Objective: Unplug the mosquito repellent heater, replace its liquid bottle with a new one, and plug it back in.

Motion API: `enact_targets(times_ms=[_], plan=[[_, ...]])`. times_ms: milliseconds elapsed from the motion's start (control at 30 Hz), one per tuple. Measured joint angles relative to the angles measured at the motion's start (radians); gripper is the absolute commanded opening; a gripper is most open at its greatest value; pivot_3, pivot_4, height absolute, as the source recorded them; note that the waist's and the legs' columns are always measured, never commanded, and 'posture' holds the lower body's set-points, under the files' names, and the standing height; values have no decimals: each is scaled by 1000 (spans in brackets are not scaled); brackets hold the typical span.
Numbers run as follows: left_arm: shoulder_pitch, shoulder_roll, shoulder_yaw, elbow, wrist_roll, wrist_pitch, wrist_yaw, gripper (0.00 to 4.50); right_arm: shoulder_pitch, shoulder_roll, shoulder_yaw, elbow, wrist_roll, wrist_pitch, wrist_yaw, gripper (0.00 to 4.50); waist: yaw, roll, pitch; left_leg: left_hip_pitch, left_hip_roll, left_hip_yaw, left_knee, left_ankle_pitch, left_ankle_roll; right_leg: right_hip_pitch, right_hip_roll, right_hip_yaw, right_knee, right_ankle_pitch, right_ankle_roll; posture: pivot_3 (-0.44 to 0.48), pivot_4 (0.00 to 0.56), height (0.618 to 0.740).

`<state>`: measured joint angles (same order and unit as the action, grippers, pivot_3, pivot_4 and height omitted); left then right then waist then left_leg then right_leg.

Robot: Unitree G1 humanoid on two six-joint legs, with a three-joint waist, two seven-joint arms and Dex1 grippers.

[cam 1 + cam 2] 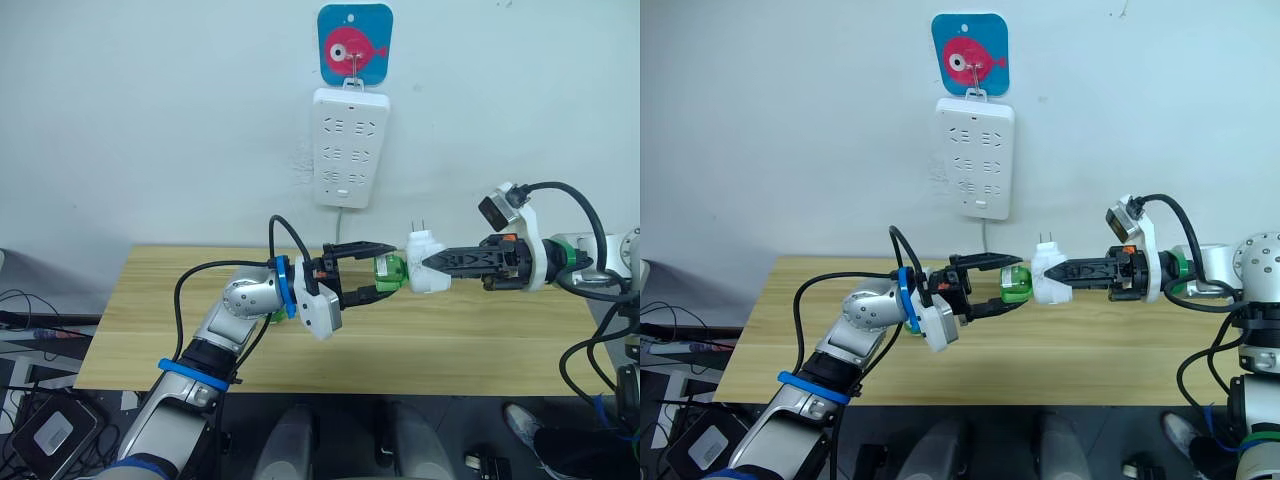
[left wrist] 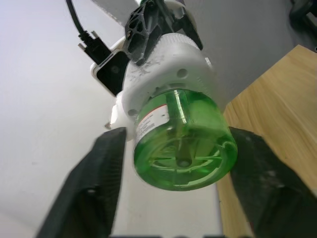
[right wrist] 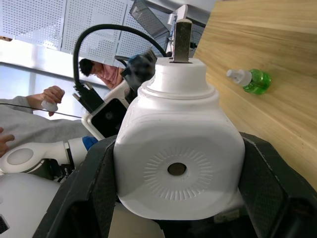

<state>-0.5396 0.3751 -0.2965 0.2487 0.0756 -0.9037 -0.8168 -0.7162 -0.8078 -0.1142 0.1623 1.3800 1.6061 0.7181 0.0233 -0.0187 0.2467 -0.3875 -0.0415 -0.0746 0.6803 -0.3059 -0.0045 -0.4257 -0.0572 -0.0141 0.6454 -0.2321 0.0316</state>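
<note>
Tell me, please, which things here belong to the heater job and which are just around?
In the job:
heater, held by the right gripper
green bottle in the heater, between the open left gripper's fingers
spare bottle standing on the table
power strip on the wall

Just around:
fish hook plate
person in the right wrist view

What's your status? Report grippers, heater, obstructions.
Right gripper shut on heater, unplugged, held above table. Left gripper open around green bottle, still attached. Spare bottle standing on table. Nothing in the way.
</note>
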Motion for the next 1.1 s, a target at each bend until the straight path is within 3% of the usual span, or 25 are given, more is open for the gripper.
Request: enact_targets(times_ms=[300,467,633,800,933,1033,1100], plan=[[-9,20,-22,0,-59,10,-23,2246,1,3,0,0,17,0,-7,2969,0,0,0,0,0,0,0,0,0,0,0,0,0,0,0,24,254,740],[2,37,-53,-59,-217,186,-119,2246,4,5,-1,-1,17,0,-8,2969,-1,0,0,0,0,0,0,0,0,0,0,0,0,0,0,21,257,740],[23,91,-65,-259,-521,738,-217,2246,6,1,-6,-21,16,-2,1,2969,-9,0,0,0,0,-2,0,-1,1,0,1,-1,0,0,0,23,258,740],[-7,146,-37,-370,-805,1268,-213,2246,25,-3,-5,-56,8,-3,21,2969,-14,0,0,0,0,-3,0,-1,2,0,2,-1,1,0,0,26,257,740],[-73,155,29,-355,-1093,1742,-117,2246,36,-5,-2,-85,-23,-4,54,2969,-23,0,0,0,0,-3,1,-1,2,0,3,-1,1,0,1,25,257,740],[-123,96,116,-207,-1362,2048,28,2246,36,-6,-8,-90,-38,-13,80,2969,-27,0,0,1,0,-3,1,-1,2,0,3,-1,2,0,1,24,255,740],[-134,49,166,-106,-1486,2160,132,2246,33,-6,-12,-91,-57,-23,89,2969,-29,-1,0,1,0,-2,1,-1,1,0,3,-2,3,0,1,24,255,740]])
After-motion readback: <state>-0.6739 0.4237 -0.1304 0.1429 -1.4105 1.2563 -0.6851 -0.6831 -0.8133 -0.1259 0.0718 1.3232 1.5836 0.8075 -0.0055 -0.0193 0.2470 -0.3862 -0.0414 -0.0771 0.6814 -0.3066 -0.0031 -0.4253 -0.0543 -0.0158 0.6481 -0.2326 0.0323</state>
